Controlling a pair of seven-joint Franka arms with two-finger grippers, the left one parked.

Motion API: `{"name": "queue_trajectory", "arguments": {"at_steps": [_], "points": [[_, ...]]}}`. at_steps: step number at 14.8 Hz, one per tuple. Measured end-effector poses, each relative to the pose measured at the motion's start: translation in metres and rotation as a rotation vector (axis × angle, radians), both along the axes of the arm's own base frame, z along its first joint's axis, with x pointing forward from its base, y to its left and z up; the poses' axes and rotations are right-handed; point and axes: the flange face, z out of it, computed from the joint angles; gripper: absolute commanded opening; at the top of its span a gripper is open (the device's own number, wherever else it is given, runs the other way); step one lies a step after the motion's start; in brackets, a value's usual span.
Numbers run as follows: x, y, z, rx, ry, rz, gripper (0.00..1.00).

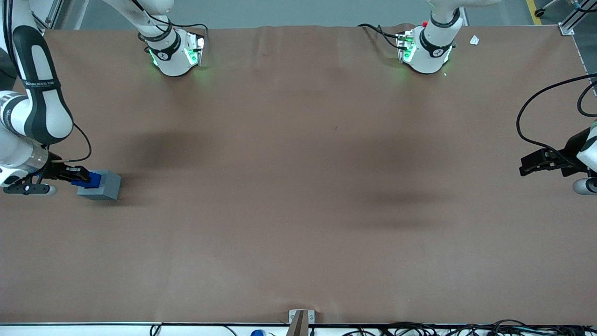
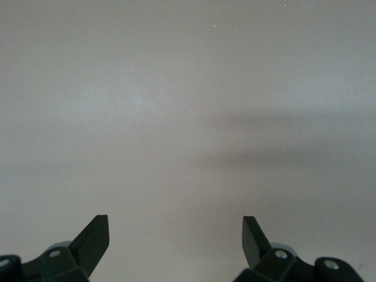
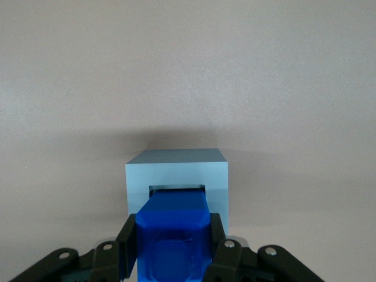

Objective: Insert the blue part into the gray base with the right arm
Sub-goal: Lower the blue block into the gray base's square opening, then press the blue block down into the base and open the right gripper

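The gray base point(image 1: 103, 186) lies on the brown table at the working arm's end, its square recess facing my gripper. In the right wrist view the gray base point(image 3: 176, 170) shows that recess with the front end of the blue part point(image 3: 175, 235) entering it. My right gripper point(image 3: 174, 244) is shut on the blue part, one black finger point(image 3: 126, 241) pressed on each side. In the front view the right gripper point(image 1: 80, 178) holds the blue part point(image 1: 92, 179) upright against the base's top.
Two arm pedestals point(image 1: 175, 53) point(image 1: 425, 51) with green lights stand at the table edge farthest from the front camera. A small metal bracket point(image 1: 301, 319) sits at the nearest edge. A white scrap point(image 1: 474, 40) lies near one pedestal.
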Motion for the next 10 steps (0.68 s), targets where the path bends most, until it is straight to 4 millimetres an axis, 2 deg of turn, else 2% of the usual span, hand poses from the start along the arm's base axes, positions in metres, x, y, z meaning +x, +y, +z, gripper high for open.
{"name": "queue_trajectory", "arguments": {"at_steps": [1,4,7,10], "points": [[0.0,0.0,0.0,0.0,0.0,0.0,0.49],[0.0,0.0,-0.003,0.001,0.003,0.0,0.57],[0.0,0.0,-0.03,0.007,0.028,0.0,0.57],[0.0,0.0,-0.036,0.007,0.028,0.0,0.58]]}}
